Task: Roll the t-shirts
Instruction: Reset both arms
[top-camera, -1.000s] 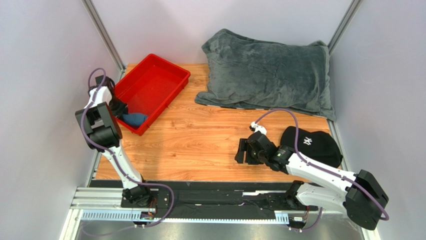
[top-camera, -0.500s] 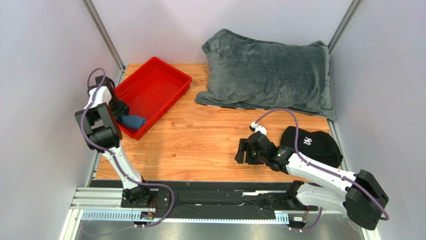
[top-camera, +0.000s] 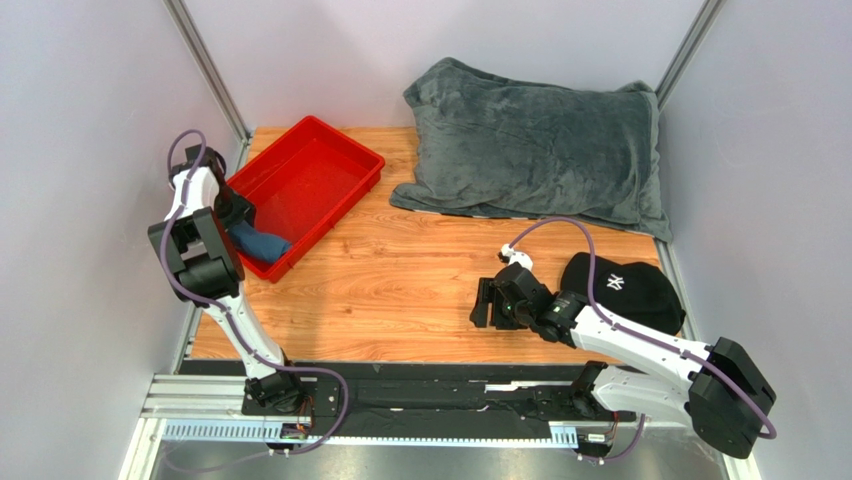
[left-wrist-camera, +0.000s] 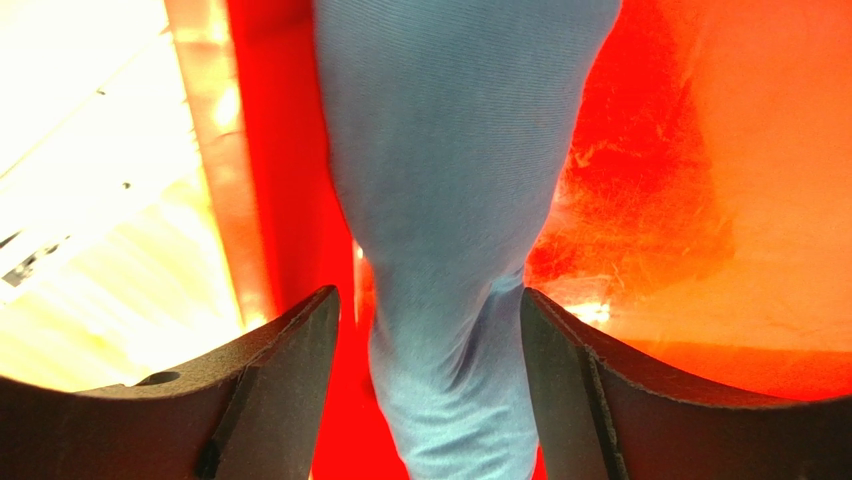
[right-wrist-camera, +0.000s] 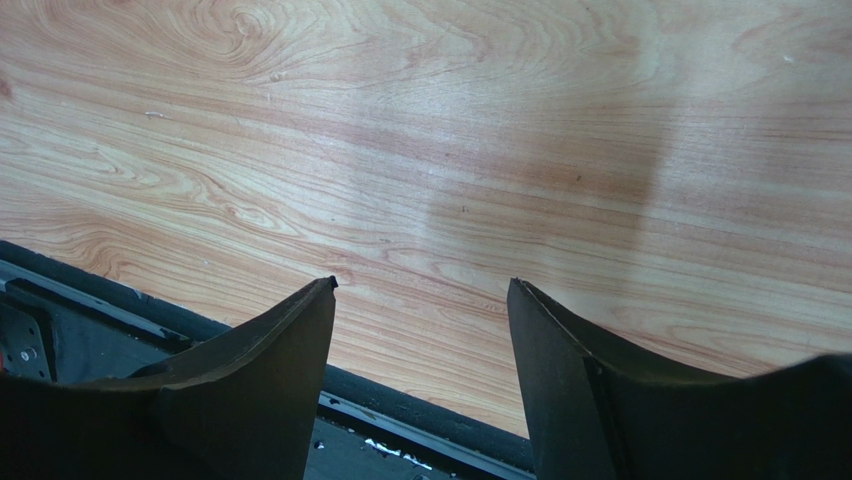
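Note:
The dark teal-blue t-shirt (top-camera: 262, 243) lies bunched in the near left corner of the red tray (top-camera: 305, 185). My left gripper (top-camera: 238, 215) hangs over that corner. In the left wrist view the shirt (left-wrist-camera: 450, 150) runs as a narrow bundle between my open jaws (left-wrist-camera: 430, 295); it brushes the right finger, and a gap shows beside the left finger. The red tray floor (left-wrist-camera: 690, 150) lies behind it. My right gripper (top-camera: 487, 302) is open and empty, low over bare wood near the table's front edge (right-wrist-camera: 422, 285).
A large grey plush blanket (top-camera: 540, 145) covers the back right of the table. A black cap with a white logo (top-camera: 625, 290) lies at the right, beside my right arm. The wooden table top (top-camera: 400, 260) stretches between the tray and the right gripper.
My left gripper has risen and drawn back toward the left wall. The shirt now looks stretched out from it, and the red tray has shifted slightly. The right arm has not moved.

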